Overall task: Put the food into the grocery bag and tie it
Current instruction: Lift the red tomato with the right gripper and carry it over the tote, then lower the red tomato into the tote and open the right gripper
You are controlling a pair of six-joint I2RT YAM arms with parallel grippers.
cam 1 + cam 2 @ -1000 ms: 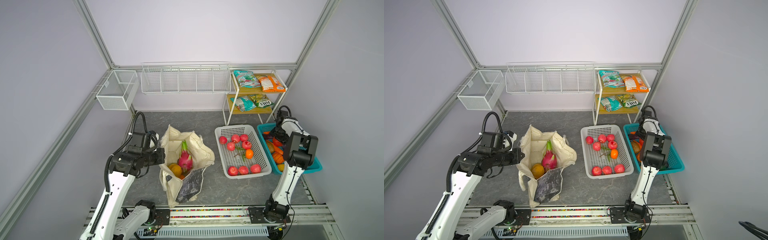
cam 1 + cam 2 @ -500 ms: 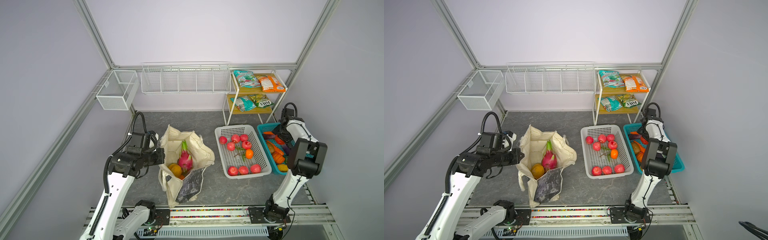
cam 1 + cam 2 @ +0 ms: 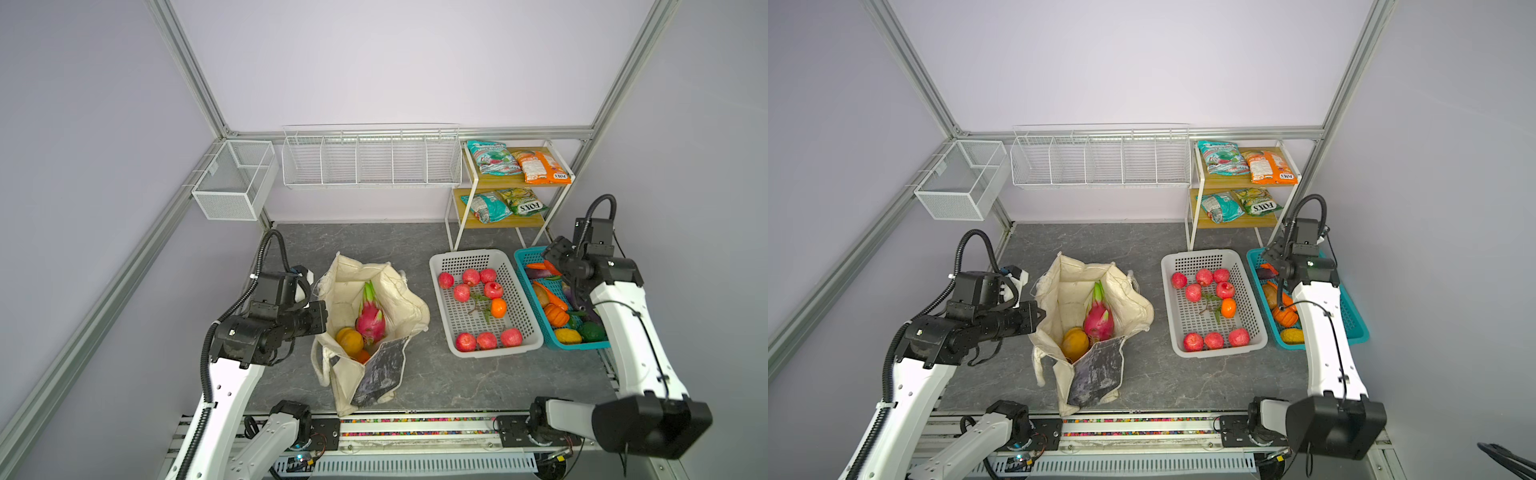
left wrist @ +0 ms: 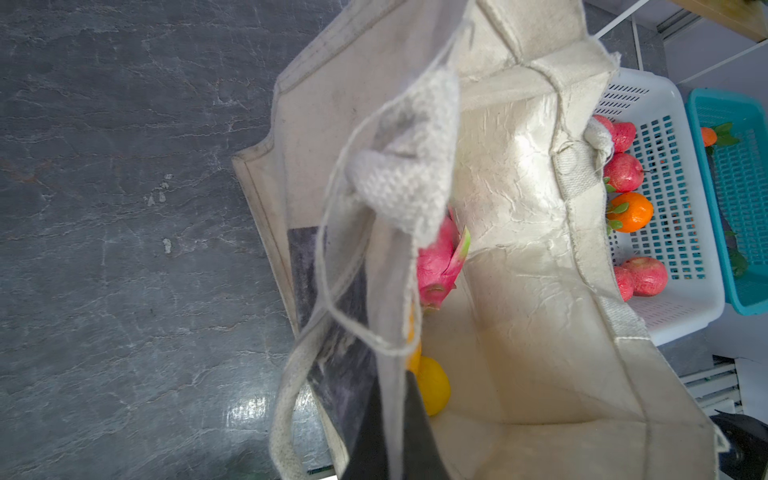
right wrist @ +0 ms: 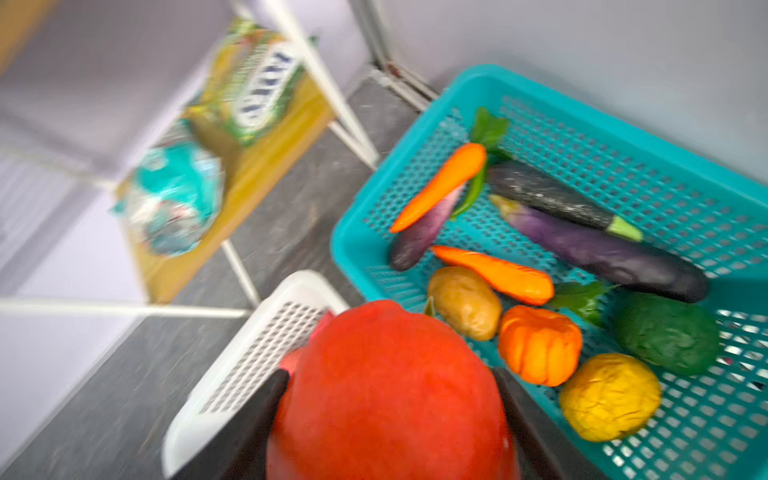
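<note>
We see the big cream grocery bag standing open in the middle of the grey floor, and the left gripper is pinched tight on the cloth of its top edge. Up over the edge of the teal basket, close to the white basket, the right gripper has its fingers spread wide around a round red food. Down inside the bag lie the pink dragon fruit and, touching it, a yellow-orange fruit.

Cloth of the bag hides the left pincer tips; the red fruit is cut off, shelf packets smeared.
</note>
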